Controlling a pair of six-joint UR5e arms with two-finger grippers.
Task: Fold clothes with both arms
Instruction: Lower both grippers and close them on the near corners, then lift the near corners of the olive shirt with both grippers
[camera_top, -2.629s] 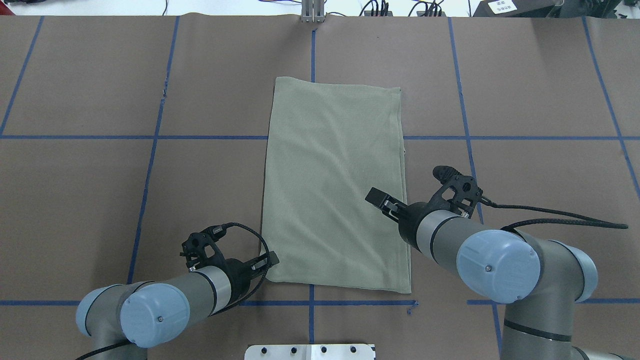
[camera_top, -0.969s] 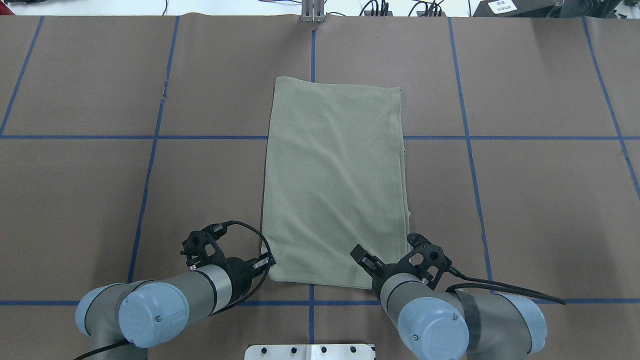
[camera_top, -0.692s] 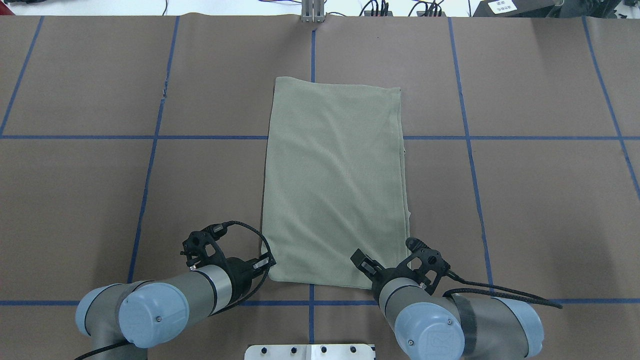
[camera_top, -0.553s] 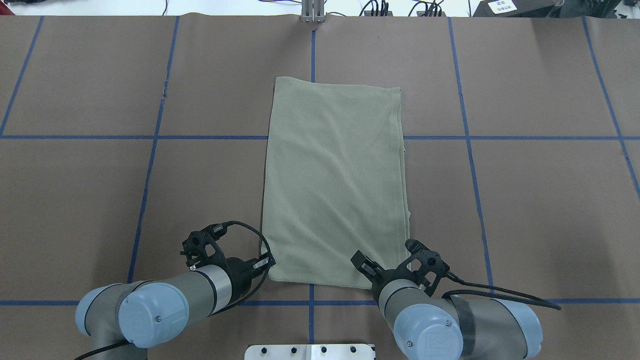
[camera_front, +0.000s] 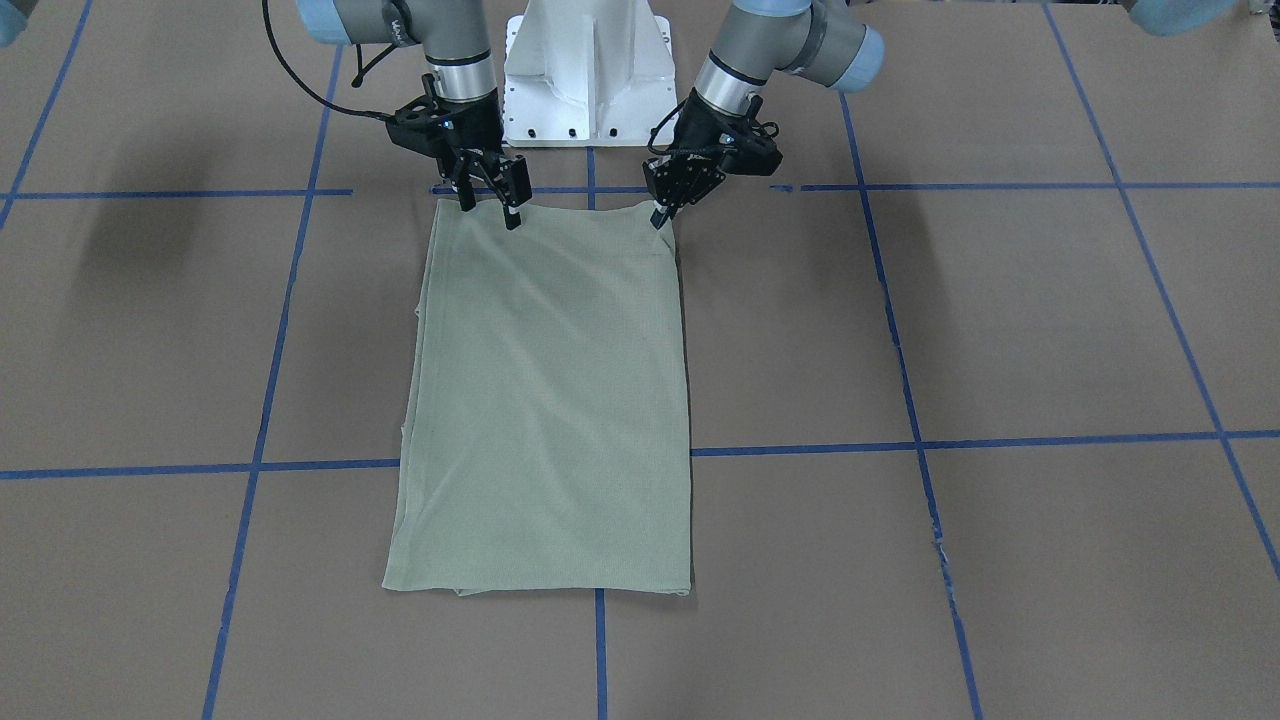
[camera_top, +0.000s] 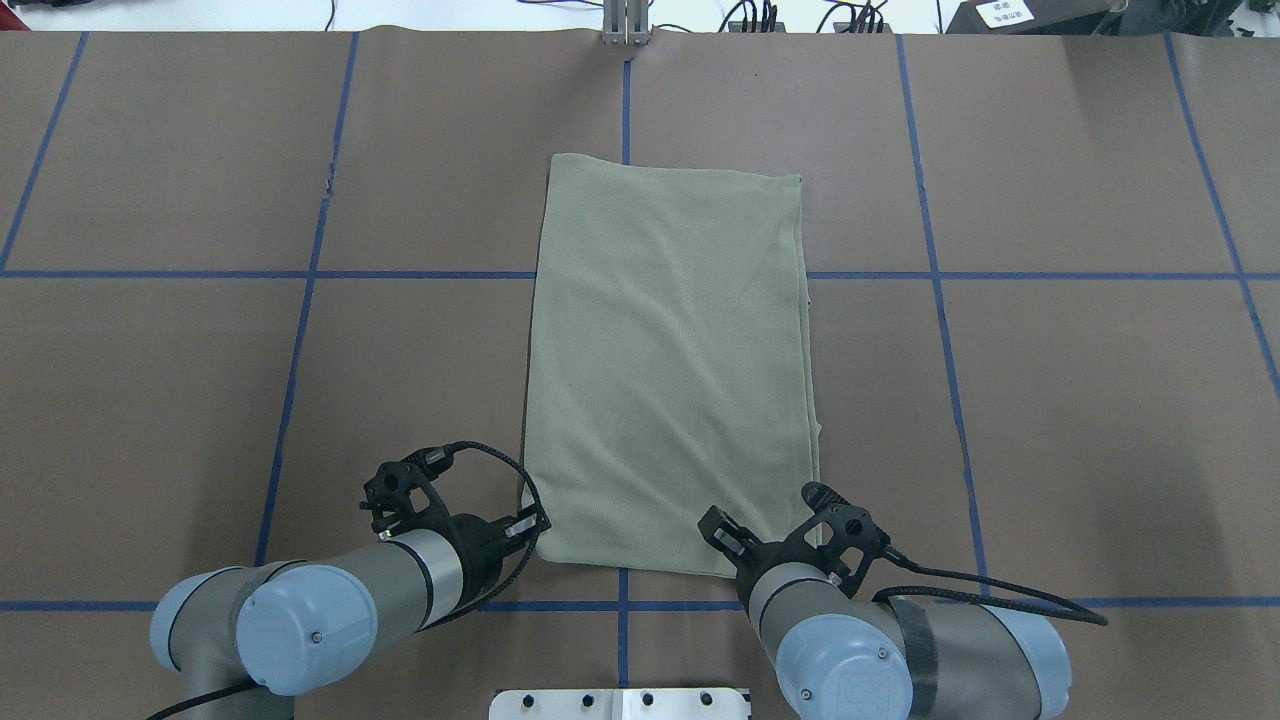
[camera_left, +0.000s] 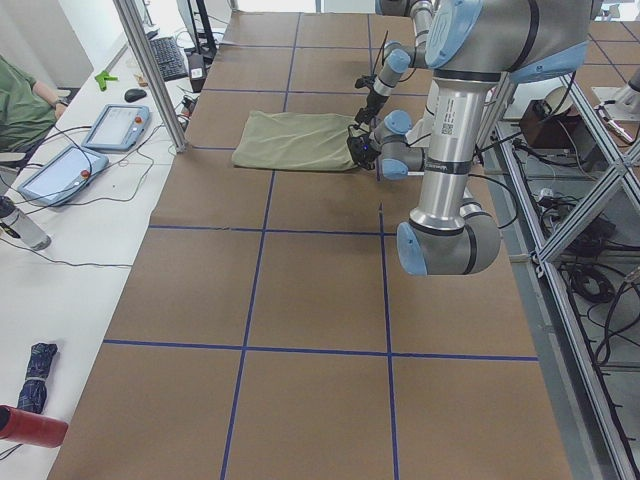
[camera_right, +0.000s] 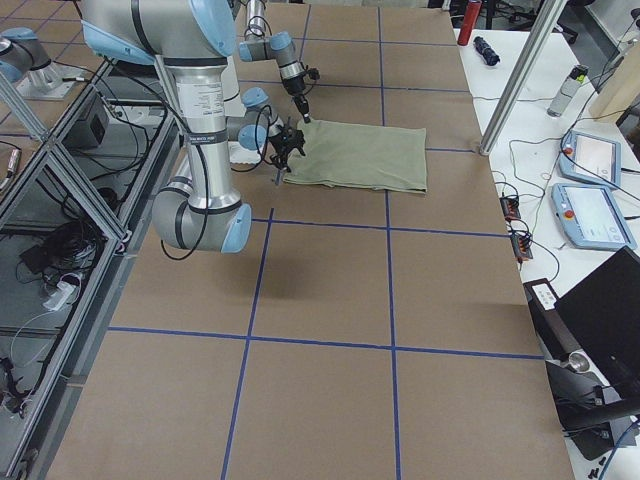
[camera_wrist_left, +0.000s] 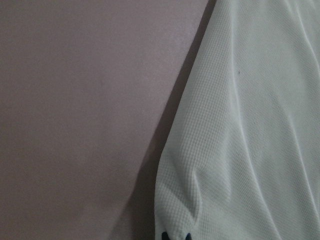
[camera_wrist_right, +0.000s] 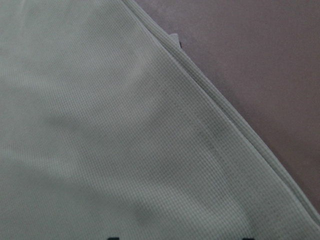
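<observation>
Shirt (camera_top: 670, 370), sage-green knit: folded into a long rectangle, flat at the centre of the table (camera_top: 200, 400). Judged light, limp and layered, so plies may slide. Best held at the near corners, five and seven o'clock overhead. Left gripper (camera_front: 659, 216) is pinched onto the seven o'clock corner. Right gripper (camera_front: 490, 210) has jaws wide over the hem near five o'clock.

Overhead, right arm (camera_top: 900, 655) covers the shirt (camera_top: 670, 370)'s near right corner, and the left gripper (camera_top: 538, 522)'s own body hides where it meets the near left corner. Both wrist views cut the shirt off at the frame edges and show only dark slivers of fingertips (camera_wrist_left: 165, 236) at the bottom edge. Side views: right gripper (camera_right: 285, 148) too small to judge, person (camera_left: 22, 100) cut off by the left edge.
</observation>
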